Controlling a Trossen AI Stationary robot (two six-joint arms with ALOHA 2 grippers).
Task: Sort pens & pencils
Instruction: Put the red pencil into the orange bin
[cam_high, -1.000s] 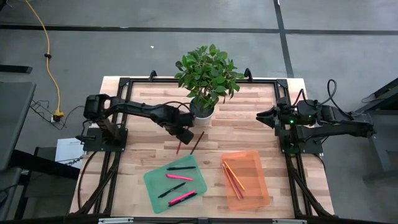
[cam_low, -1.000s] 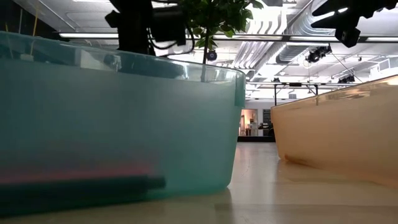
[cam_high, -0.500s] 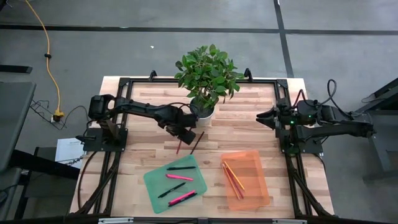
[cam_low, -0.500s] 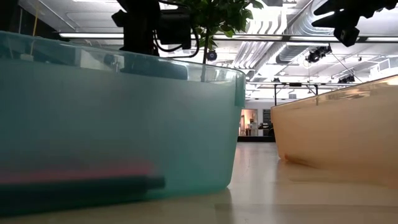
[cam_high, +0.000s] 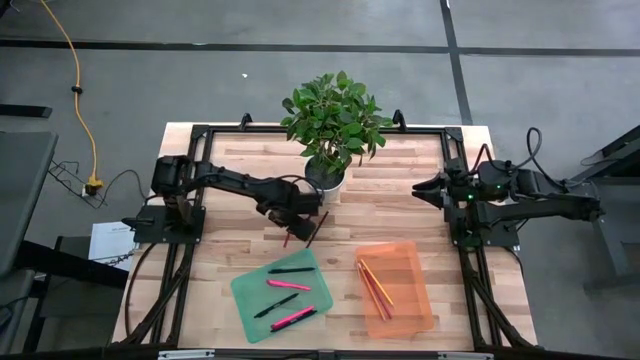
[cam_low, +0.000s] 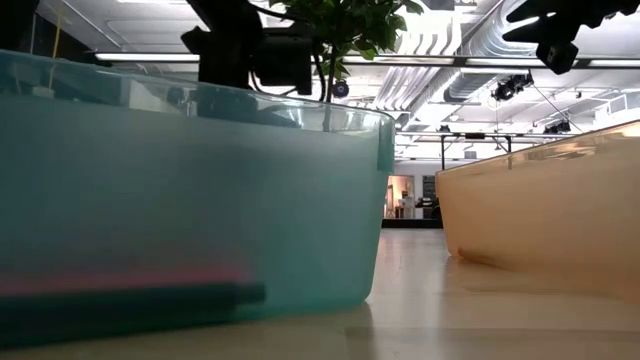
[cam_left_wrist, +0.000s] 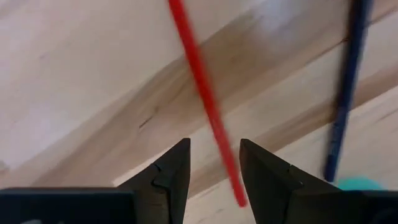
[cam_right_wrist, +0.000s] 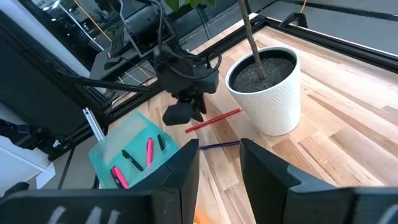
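red pencil (cam_left_wrist: 205, 99) lies flat on the bare wood, running lengthwise into the gap of my left gripper (cam_left_wrist: 213, 163); its near tip sits just between the two fingertips, not touched by either as far as i can see. dark pencil (cam_left_wrist: 346, 93) lies beside it, apart, outside the right-hand finger. in the high view both loose pencils (cam_high: 303, 231) sit just in front of the plant pot (cam_high: 325, 176), between it and the two trays.

left claw: part open, a narrow gap, holding nothing. hovering low over the red one; height above wood hard to tell.

step in hand, my read: lining up the pick on the red pencil, grasp not yet made. next move prob. needs a short drop, gap centred on the shaft further up from the tip, then close. tip-end grab risks a swing or slip, and the stick is thin.

sorted so far: pens (cam_high: 285, 290), pink and black, in the green tray (cam_high: 247, 293); pencils in the orange tray (cam_high: 412, 258). so two pencils left → orange tray.

right gripper (cam_right_wrist: 219, 163) waits at the far right of the table, up off the wood, fingers apart, empty.
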